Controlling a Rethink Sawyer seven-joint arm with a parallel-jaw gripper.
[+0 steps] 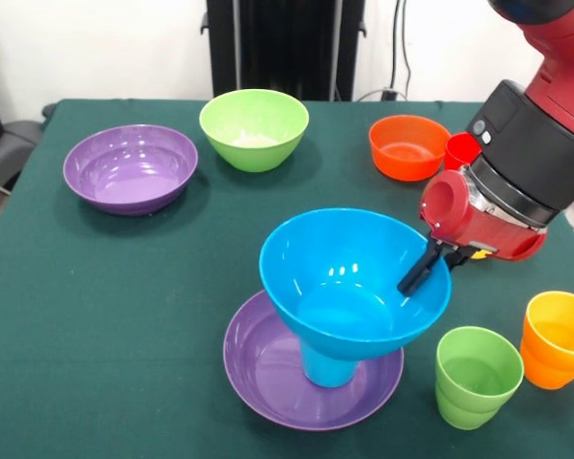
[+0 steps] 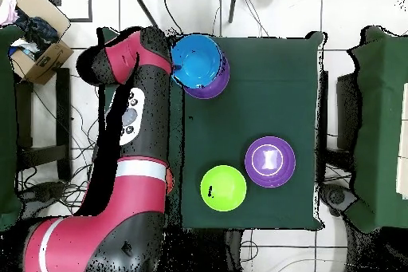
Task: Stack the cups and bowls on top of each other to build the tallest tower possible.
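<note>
A wide purple bowl (image 1: 268, 378) sits at the table's near middle, and it also shows in the overhead view (image 2: 215, 87). A blue cup (image 1: 327, 365) stands upright in it. The deep blue bowl (image 1: 349, 277) rests on that cup, tilted slightly; it also shows in the overhead view (image 2: 197, 59). My gripper (image 1: 416, 277) is shut on the blue bowl's right rim, with one black finger (image 1: 413, 275) inside the bowl. A green cup (image 1: 476, 375) and an orange cup (image 1: 558, 337) stand at the near right. I cannot make out the yellow cup.
The second purple bowl (image 1: 129, 167) (image 2: 269, 161) is at the back left. The light green bowl (image 1: 253, 127) (image 2: 223, 188) is at the back middle. The orange bowl (image 1: 408, 146) and a red cup (image 1: 459, 150) are at the back right, beside my arm.
</note>
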